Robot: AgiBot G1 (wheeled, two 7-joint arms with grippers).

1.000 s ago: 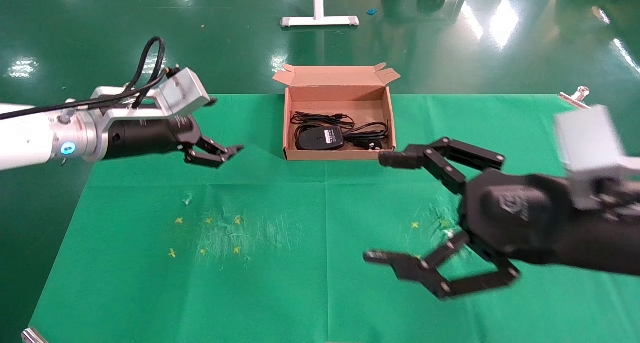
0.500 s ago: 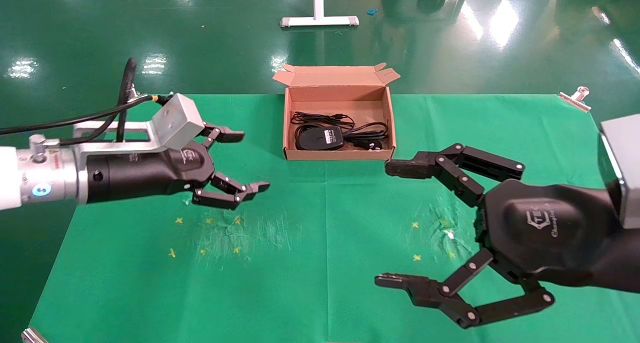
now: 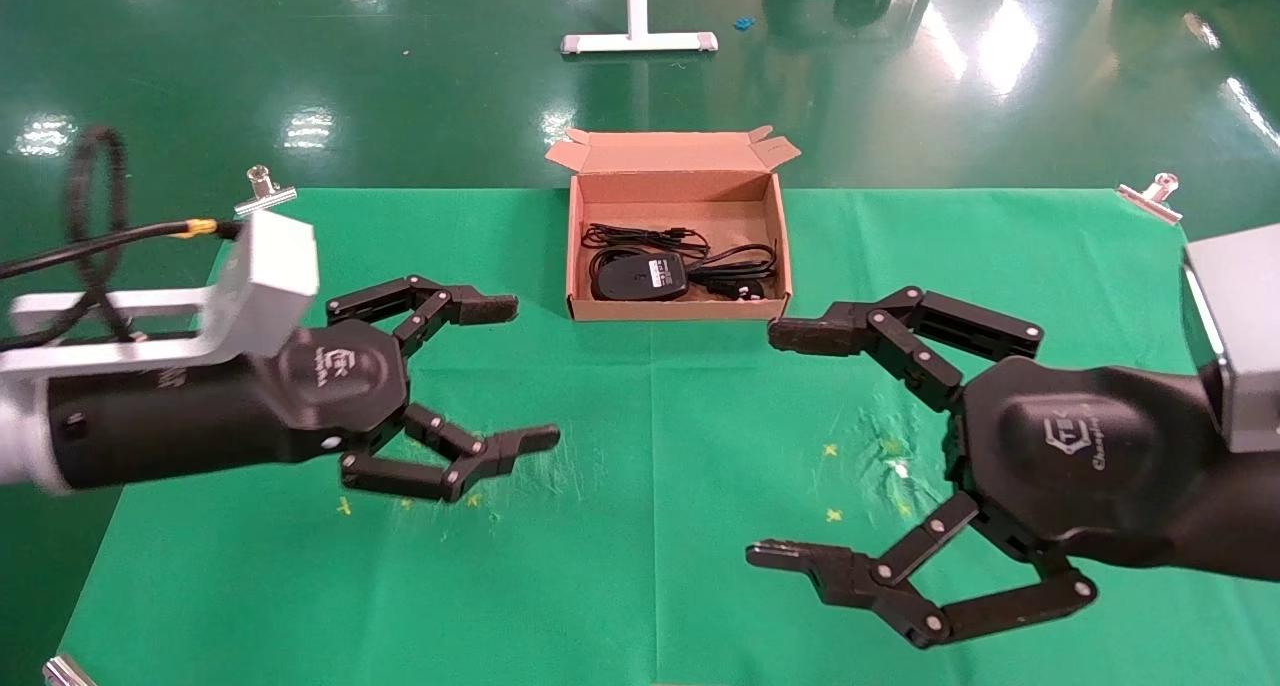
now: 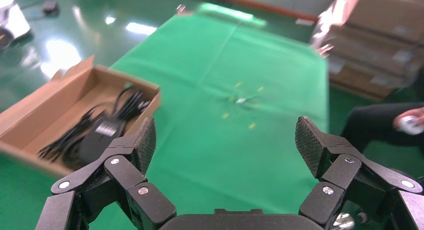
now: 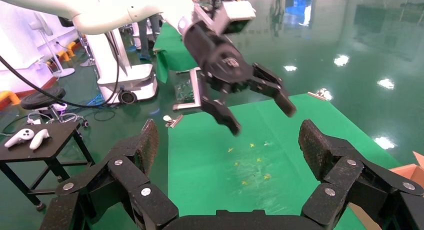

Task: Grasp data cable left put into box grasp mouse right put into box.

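Now the black computer mouse [image 3: 640, 275] and thick black data cable [image 3: 735, 269] sit in the brown cardboard box [image 3: 676, 311]; left gripper [image 3: 510, 371] and right gripper [image 3: 775, 443] have pulled back from it, both spread and empty — task looks done.

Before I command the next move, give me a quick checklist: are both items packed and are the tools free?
1. Mouse inside box: ok.
2. Cable inside box, beside the mouse: ok.
3. Left tool open, holding nothing: ok.
4. Right tool open, holding nothing: ok.
5. Both tools over the green cloth, outside the box: ok.
6. Cable plug fully below the box rim: cannot tell.
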